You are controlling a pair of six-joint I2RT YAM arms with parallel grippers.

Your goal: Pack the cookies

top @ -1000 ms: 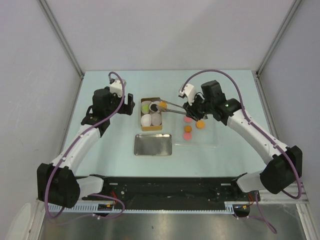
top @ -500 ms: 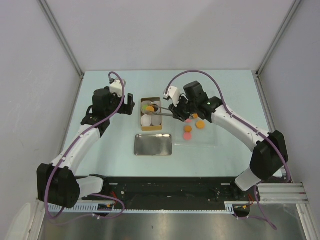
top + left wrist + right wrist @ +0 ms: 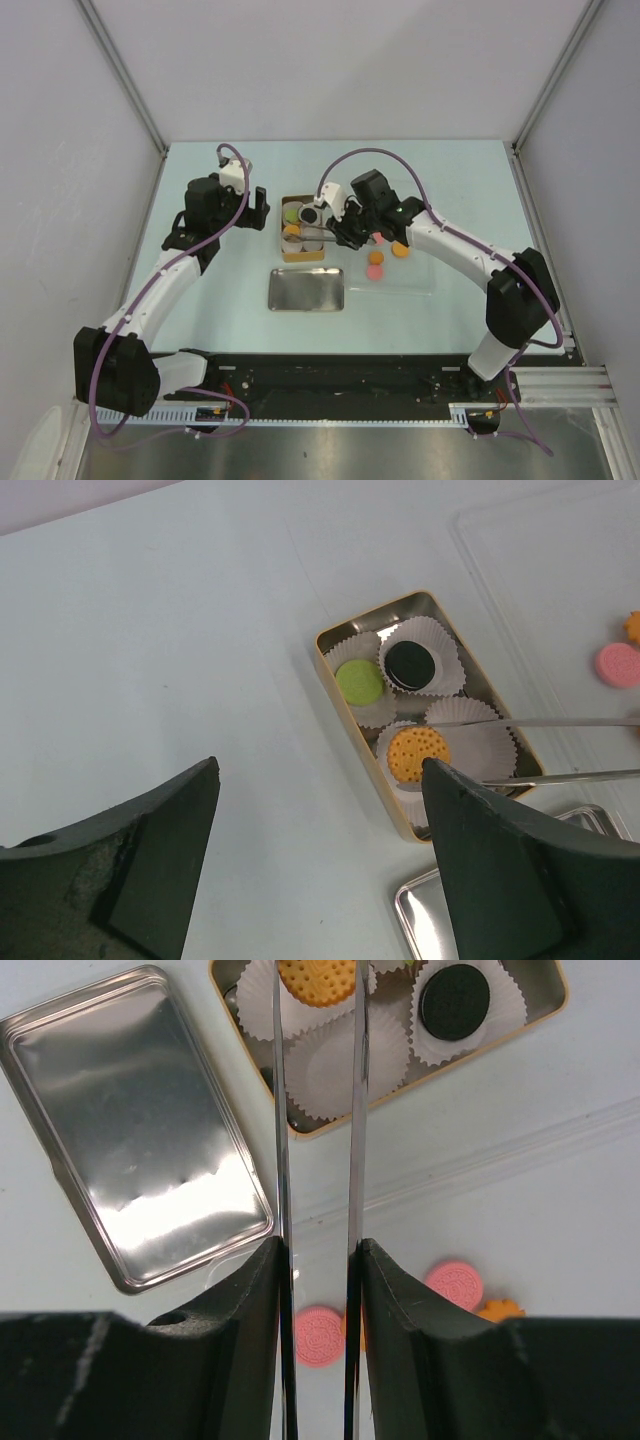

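Note:
A gold tin [image 3: 303, 259] holds white paper cups. It also shows in the left wrist view [image 3: 340, 702] with a green cookie [image 3: 360, 680], a black cookie [image 3: 410, 662] and an orange cookie [image 3: 418, 753] in cups. My right gripper [image 3: 345, 228] [image 3: 318, 1250] is shut on metal tweezers [image 3: 276, 1110]. Their tips reach over the tin on either side of the orange cookie [image 3: 318, 980]; I cannot tell whether they pinch it. Loose cookies lie to the right: orange [image 3: 400, 249], orange [image 3: 376, 257], pink [image 3: 374, 272], pink. My left gripper [image 3: 257, 208] [image 3: 320, 860] is open and empty, left of the tin.
The tin's silver lid [image 3: 306, 289] [image 3: 130, 1130] lies flat in front of the tin. The loose cookies rest on a clear plastic tray [image 3: 415, 283]. White walls close in the table on three sides.
My right arm has swung left and carried the tweezers with the orange cookie from the tin's far right cup to its near left cup. The left arm has not moved.

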